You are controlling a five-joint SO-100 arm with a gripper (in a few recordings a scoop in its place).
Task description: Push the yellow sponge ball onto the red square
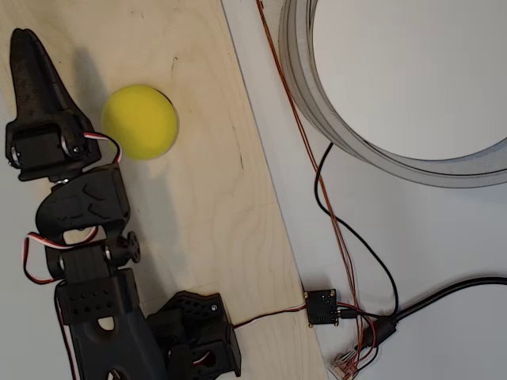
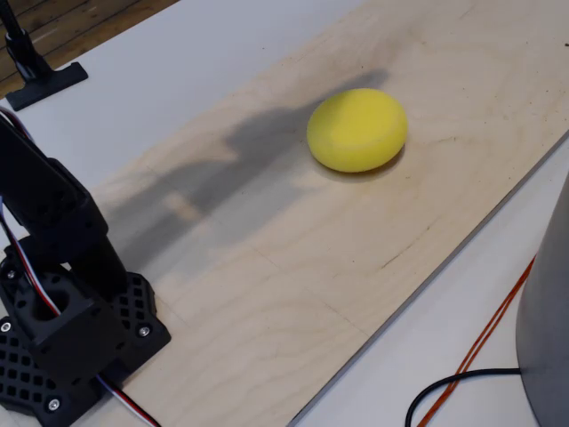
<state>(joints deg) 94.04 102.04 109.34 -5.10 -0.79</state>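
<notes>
Pale plywood board [image 1: 198,206] covers the table, and the ball [image 1: 139,122] sits near its far end, just right of the gripper [image 1: 30,63], whose jaws look together. No red square shows; a hard nudge could roll the ball off the board's right edge.

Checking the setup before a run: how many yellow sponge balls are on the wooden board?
1. The yellow sponge ball rests on the wooden board, just right of the black tool in the overhead view. The arm may hide part of the board.
</notes>
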